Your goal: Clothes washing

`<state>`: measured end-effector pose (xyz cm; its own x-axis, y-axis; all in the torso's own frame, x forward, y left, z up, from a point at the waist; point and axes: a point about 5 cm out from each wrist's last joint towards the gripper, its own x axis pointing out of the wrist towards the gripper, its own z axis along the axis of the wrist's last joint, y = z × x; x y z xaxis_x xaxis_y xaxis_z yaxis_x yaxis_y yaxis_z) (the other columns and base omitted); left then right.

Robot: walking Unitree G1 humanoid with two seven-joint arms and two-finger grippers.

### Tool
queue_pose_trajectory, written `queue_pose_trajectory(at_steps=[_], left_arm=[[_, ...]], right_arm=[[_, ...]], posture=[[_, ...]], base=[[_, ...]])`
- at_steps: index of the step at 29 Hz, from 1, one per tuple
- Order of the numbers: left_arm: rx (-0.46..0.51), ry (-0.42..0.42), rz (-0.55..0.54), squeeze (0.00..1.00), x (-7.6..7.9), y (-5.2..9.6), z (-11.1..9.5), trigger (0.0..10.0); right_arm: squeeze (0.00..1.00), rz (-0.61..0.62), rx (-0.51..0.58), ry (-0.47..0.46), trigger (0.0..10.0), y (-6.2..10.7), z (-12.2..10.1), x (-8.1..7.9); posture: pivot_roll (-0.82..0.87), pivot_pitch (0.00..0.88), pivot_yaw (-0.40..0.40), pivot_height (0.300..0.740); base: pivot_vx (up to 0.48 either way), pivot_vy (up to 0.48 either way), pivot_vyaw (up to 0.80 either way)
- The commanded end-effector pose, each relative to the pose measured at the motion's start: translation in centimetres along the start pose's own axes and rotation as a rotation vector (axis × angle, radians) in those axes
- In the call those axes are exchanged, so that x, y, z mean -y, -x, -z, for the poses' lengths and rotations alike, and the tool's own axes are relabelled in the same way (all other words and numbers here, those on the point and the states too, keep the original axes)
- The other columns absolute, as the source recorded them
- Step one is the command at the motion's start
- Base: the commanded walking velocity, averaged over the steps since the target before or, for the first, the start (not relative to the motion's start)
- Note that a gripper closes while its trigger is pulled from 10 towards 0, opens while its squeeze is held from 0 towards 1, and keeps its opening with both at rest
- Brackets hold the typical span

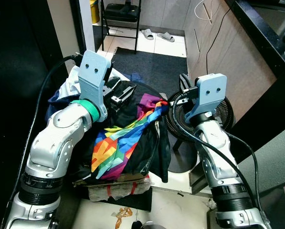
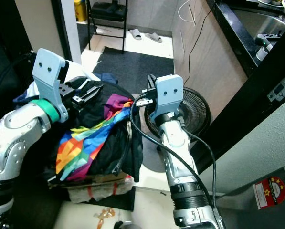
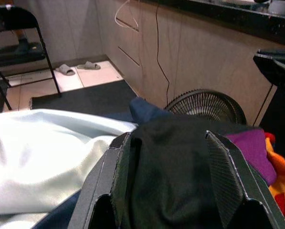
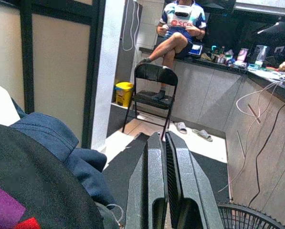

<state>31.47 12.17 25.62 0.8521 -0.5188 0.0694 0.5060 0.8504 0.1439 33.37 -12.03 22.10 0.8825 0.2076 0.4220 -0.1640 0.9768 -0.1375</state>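
The left tool (image 1: 117,93) hangs released over the clothes pile (image 1: 128,143), its 2 fingers (image 3: 109,176) spread either side of a black garment (image 3: 175,167); the right tool (image 2: 141,98) is clenched on nothing, at the pile's 3 o'clock edge, just above the floor fan (image 1: 228,114); the pile is a crumpled heap in front of the robot: a rainbow patchwork cloth (image 1: 118,140) draped across black fabric, white cloth (image 3: 42,152) and navy cloth (image 4: 61,143) at 10 o'clock; a person (image 4: 180,28) sits on the far counter.
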Motion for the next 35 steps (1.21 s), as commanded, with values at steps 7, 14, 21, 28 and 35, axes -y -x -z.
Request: queue_pose_trajectory(at_steps=[7,14,21,28,35], left_arm=[[-0.096,0.073,-0.052,0.0,-1.3,0.7,2.3,10.0],[-0.126,0.123,-0.095,0.0,-2.4,0.6,3.4,8.2],[-0.12,0.128,-0.138,0.0,-3.1,0.5,3.2,0.0],[-0.107,0.131,-0.165,0.0,-3.6,0.4,3.0,0.0],[-0.079,0.108,-0.195,0.0,-3.9,0.3,2.4,0.0]], right_arm=[[0.0,0.009,-0.012,0.008,10.0,0.3,0.3,0.2],[0.0,0.008,-0.01,0.009,10.0,0.3,0.2,0.3],[0.0,0.011,-0.008,0.013,10.0,0.3,0.2,0.4],[0.0,0.009,-0.006,0.012,10.0,0.3,0.2,0.3],[0.0,0.008,-0.003,0.013,10.0,0.2,0.2,0.3]], posture=[[0.01,0.075,-0.033,0.74],[0.0,0.071,-0.032,0.74],[0.0,0.062,-0.031,0.74],[0.01,0.055,-0.032,0.74],[0.01,0.053,-0.031,0.74]], base=[[0.0,0.0,0.0],[0.0,0.0,0.0],[0.0,0.0,0.0],[0.0,0.0,0.0],[0.0,0.0,0.0]])
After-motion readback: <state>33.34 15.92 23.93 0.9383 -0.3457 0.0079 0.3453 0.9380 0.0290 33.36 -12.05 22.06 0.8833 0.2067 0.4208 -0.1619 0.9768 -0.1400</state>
